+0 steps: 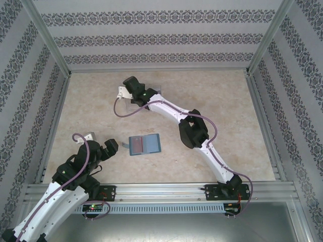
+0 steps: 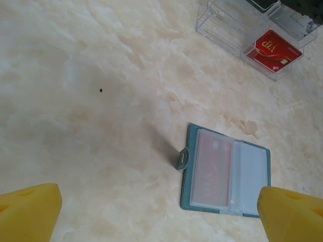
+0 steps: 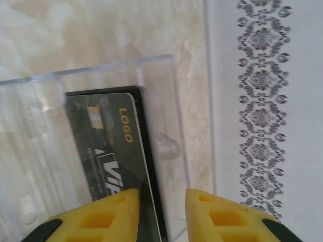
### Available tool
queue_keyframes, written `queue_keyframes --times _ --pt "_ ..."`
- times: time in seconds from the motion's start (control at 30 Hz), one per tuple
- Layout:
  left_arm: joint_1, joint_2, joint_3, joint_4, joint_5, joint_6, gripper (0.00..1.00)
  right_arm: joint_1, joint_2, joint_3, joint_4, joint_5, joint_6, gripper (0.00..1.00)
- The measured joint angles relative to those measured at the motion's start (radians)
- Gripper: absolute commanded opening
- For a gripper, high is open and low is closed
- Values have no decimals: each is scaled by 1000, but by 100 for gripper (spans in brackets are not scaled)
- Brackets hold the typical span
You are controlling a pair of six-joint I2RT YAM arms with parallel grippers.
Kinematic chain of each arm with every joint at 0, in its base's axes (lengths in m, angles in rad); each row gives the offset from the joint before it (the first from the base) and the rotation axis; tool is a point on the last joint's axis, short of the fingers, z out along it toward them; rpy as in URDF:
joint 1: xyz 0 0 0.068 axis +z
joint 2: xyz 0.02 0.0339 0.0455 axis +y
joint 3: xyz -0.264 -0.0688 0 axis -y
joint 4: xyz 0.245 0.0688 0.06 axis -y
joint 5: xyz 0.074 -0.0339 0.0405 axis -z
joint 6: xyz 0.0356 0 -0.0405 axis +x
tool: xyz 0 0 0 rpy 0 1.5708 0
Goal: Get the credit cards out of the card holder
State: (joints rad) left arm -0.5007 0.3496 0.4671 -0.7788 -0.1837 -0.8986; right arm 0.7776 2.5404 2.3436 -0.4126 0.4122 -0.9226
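The teal card holder [image 1: 145, 144] lies open and flat on the table at centre. A red card [image 2: 213, 174] sits in its left clear pocket, and the right pocket looks pale. My left gripper [image 1: 113, 147] hovers just left of the card holder [image 2: 227, 176], open wide with nothing between its yellow fingers [image 2: 28, 214]. My right gripper [image 1: 124, 92] is at the far side of the table over a clear plastic tray [image 3: 151, 75]. The jaws of the right gripper [image 3: 161, 214] stand apart, and a black card [image 3: 106, 146] lies in the tray with its edge under the gap.
The clear tray [image 2: 227, 30] also holds a red VIP card [image 2: 272, 50]. Patterned walls [image 1: 20, 85] and metal rails enclose the table on the left, right and back. A small dark speck [image 2: 101, 91] lies on the marbled tabletop.
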Motion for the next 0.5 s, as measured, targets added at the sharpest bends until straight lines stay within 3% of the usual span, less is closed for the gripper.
queue_keyframes --times 0.5 --pt "0 18 0 7 58 18 100 -25 -12 0 23 38 126 36"
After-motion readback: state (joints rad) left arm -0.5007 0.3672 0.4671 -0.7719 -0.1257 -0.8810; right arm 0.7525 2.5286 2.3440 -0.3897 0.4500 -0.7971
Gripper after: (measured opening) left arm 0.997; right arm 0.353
